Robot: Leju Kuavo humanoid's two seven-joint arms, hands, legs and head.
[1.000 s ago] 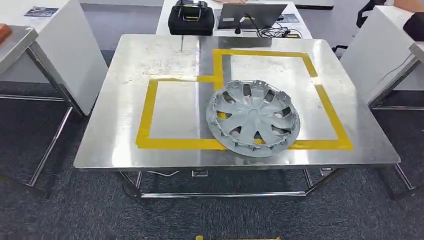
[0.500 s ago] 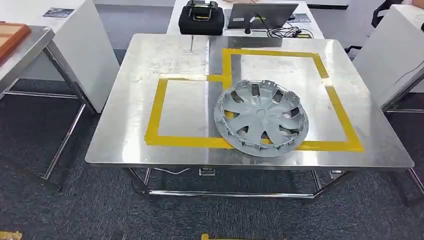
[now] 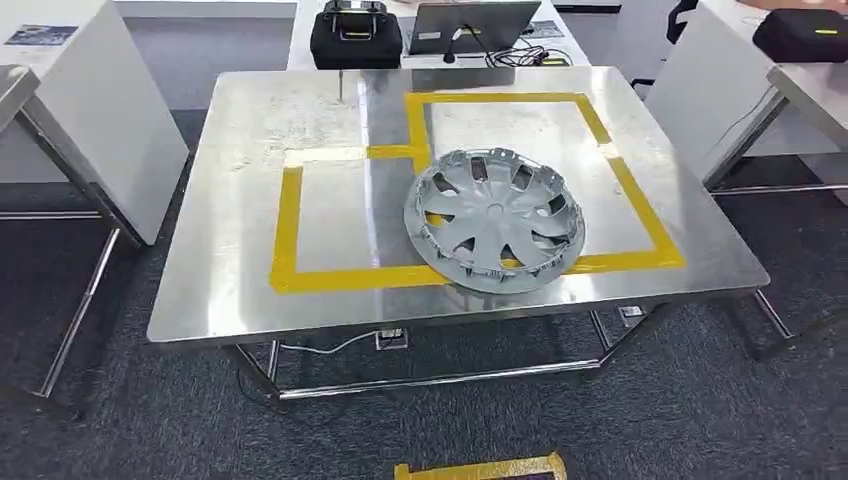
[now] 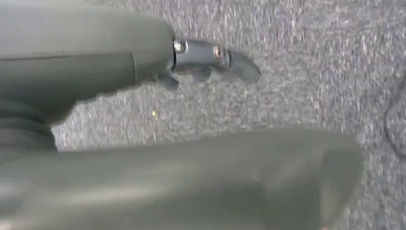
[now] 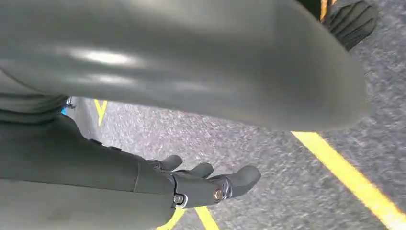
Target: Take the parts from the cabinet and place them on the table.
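Hanging hands: left hand [image 4: 210, 60] and right hand [image 5: 210, 184] hold nothing, fingers apart, above grey carpet [image 5: 268, 158].
Part: silver hubcap [image 3: 494, 220] lies flat on the steel table [image 3: 230, 250], spoked face up, round with no long axis.
Position: overlaps yellow tape [image 3: 285, 230] at the table's near side.
Unclear: thick thumbs blur and hide much of both wrist views.

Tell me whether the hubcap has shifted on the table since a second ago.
No. The hubcap lies across the same yellow tape corner as before; the whole view shifted because the camera moved.
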